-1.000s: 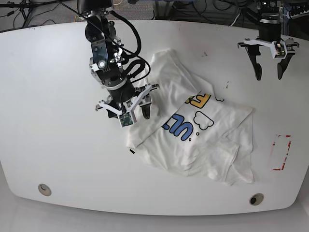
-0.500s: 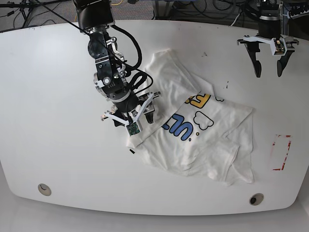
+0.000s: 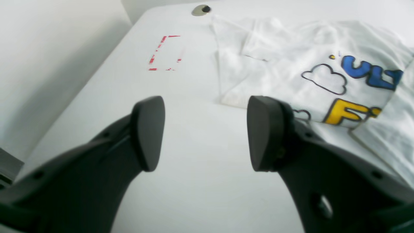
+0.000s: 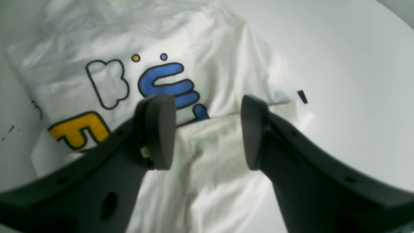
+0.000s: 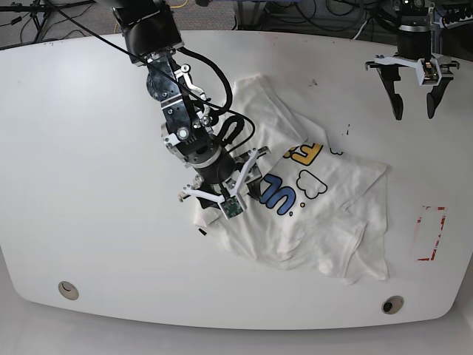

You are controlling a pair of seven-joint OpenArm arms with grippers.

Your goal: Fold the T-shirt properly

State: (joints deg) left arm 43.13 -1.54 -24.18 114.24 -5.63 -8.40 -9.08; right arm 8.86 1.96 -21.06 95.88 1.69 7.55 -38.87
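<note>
A: Where's the T-shirt (image 5: 310, 200) rn?

B: Lying rumpled on the white table (image 5: 89, 207), mid-right in base view. Print faces up: blue letters, a yellow F, black-outlined clouds. One flap is folded across the upper part, partly covering the yellow letters. Bottom right part is bunched w/ a few creases.

A: And the right gripper (image 5: 225, 194)?

B: Over the shirt's left edge in base view, pointing down at the cloth. In the right wrist view its jaws stand apart, nothing pinched btwn them. A folded hem/edge of the shirt (image 4: 213, 136) lies directly below the gap, w/ the blue letter just beyond the fingertips. Can't tell whether the tips touch the fabric or are just above it.

A: Anything beside it?

B: Small black mark (image 4: 302, 96) on the table just off the shirt's edge, near one finger.

A: Left gripper (image 5: 414, 112)?

B: Well apart from the shirt, up at the table's far right corner in base view. Jaws wide, empty, over bare table. From the left wrist view the shirt (image 3: 307, 71) lies ahead and off to one side of the fingers; no contact.

A: Other stuff on the table?

B: Red dashed rectangle (image 5: 431, 233) marked on the surface, near the shirt's right side but apart from it. Round holes (image 5: 392, 304) near the front edge.
</note>
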